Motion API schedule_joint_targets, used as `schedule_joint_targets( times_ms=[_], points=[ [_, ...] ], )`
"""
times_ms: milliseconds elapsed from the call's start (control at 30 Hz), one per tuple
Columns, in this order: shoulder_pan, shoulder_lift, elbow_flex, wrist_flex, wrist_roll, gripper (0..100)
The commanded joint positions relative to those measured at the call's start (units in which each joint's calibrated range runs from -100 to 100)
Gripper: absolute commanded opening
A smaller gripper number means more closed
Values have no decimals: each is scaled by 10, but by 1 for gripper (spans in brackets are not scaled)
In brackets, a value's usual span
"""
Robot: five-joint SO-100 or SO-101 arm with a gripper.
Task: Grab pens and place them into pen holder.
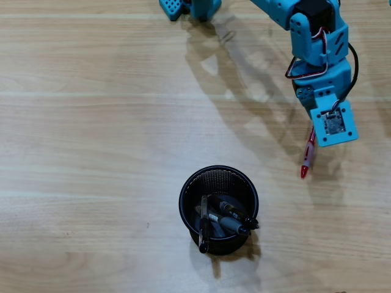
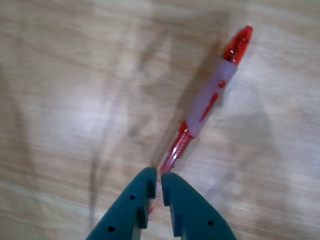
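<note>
Gripper (image 2: 159, 187) at bottom of wrist view, fingers above unheld red-and-white pen (image 2: 207, 102), which slants toward upper right. We count three pens (image 1: 221, 221) already in pen holder (image 1: 188, 186), lower centre overhead. Picking step: next, we judge, grip the pen, then lift.

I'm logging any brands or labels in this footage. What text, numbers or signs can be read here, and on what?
None can be read.
Red-and-white pen: red marks on its white barrel in the wrist view, too blurred to read.
Pen holder and the three pens inside it: no lettering visible in the overhead view.
Gripper, arm and wooden table: no text or signs visible.
</note>
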Motion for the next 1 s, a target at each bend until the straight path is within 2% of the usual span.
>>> schedule_joint_targets(
  times_ms=[0, 567, 633, 767, 967],
  points=[
    [15, 1, -28, 11, -2, 2],
    [18, -1, -25, 12, -3, 2],
    [18, -2, -26, 12, -2, 5],
    [17, -3, -29, 12, -1, 18],
    [11, -3, -29, 11, -4, 19]
  ],
)
